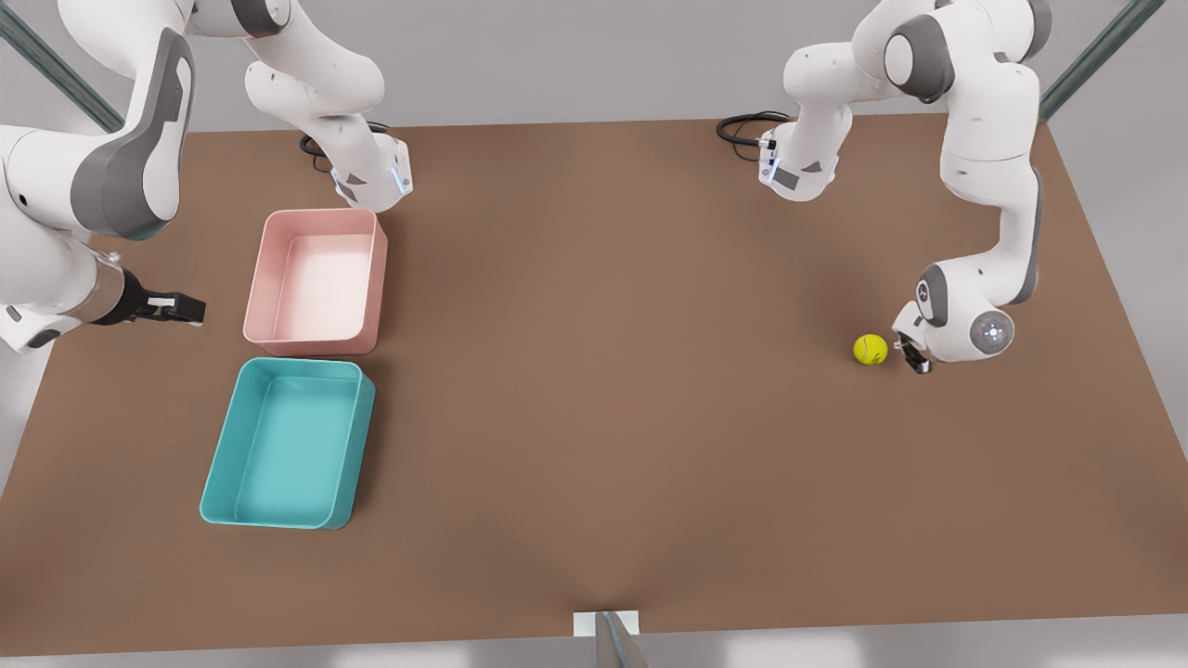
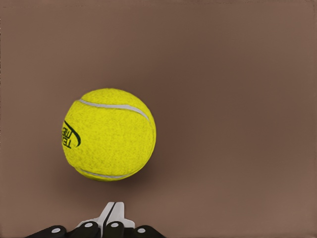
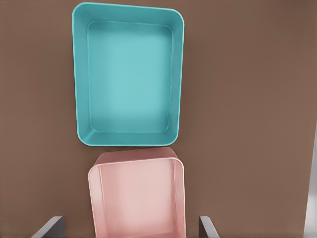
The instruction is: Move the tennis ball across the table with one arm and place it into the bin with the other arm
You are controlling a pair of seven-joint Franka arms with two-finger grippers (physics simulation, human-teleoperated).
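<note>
The yellow-green tennis ball (image 1: 870, 349) rests on the brown table (image 1: 594, 390) toward the front view's right. My left gripper (image 1: 913, 356) is down at table level just to the front view's right of the ball, a small gap away. In the left wrist view its fingertips (image 2: 111, 215) are pressed together, shut on nothing, with the ball (image 2: 109, 134) a short way beyond them. The teal bin (image 1: 278, 364) lies empty at the front view's left. My right gripper (image 1: 176, 307) waits high at the far left, and its open fingertips (image 3: 49, 225) frame the pink bin from above.
An empty pink bin (image 1: 316, 215) sits right behind the teal bin, their short sides nearly touching; the right wrist view shows its rim (image 3: 94, 198) too. Arm bases and cables stand along the table's far edge. A small white bracket (image 1: 608, 623) marks the near edge.
</note>
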